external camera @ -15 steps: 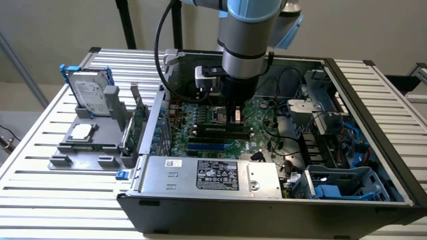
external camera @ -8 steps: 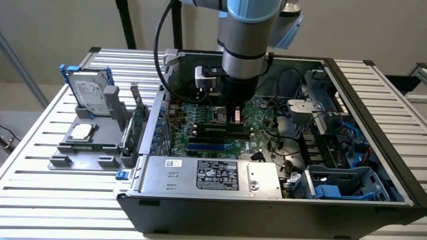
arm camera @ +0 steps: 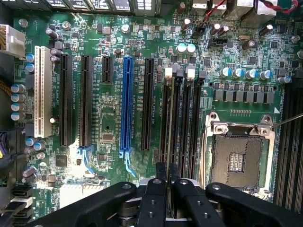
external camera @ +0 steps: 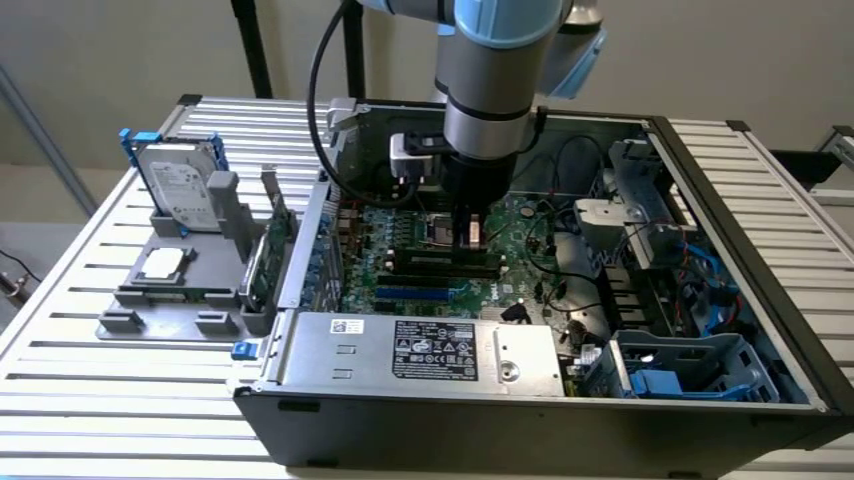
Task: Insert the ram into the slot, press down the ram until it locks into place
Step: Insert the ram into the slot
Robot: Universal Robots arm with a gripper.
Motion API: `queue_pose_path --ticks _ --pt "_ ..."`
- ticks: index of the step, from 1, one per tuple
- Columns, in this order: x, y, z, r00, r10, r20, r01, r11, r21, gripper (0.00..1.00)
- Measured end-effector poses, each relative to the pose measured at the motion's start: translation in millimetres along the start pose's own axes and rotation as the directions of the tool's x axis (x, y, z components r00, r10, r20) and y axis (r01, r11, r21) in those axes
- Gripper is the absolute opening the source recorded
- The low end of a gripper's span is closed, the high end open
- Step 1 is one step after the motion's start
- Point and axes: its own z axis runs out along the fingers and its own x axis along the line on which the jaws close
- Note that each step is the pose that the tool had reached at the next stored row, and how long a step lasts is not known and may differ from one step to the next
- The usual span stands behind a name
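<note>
The exterior view shows the whole setting. An open computer case point(external camera: 400, 425) stands on a slatted bench point(external camera: 94, 400), and the arm reaches straight down into it. The claw point(external camera: 467, 238) hangs low over the green motherboard point(external camera: 380, 290), just behind the silver power supply box point(external camera: 414, 350). On the exterior view's left, outside the case, a grey holder point(external camera: 160, 290) carries a hard drive point(external camera: 180, 185) and an upright expansion card point(external camera: 278, 245). From this side the arm's body hides what lies between the fingers.

The wrist view looks down along the claw point(arm camera: 167, 171) and gives that detail. Its two black fingers point(arm camera: 161, 172) are pressed close together on the ram point(arm camera: 169, 127). The ram shows only as a thin edge running away from the fingertips. It lies in line with the slot point(arm camera: 173, 109), the first of the black memory sockets with white end clips, between the blue slot point(arm camera: 127, 104) and the square CPU socket point(arm camera: 236, 158). A neighbouring memory socket point(arm camera: 194, 118) lies parallel just beside it. Whether the stick is fully seated cannot be told from either view.
</note>
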Motion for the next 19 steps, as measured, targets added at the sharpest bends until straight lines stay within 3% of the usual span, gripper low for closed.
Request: queue_pose_path --ticks 19 --pt "0.0 0.0 1.0 1.0 0.0 -0.003 0.0 1.0 -0.0003 0.13"
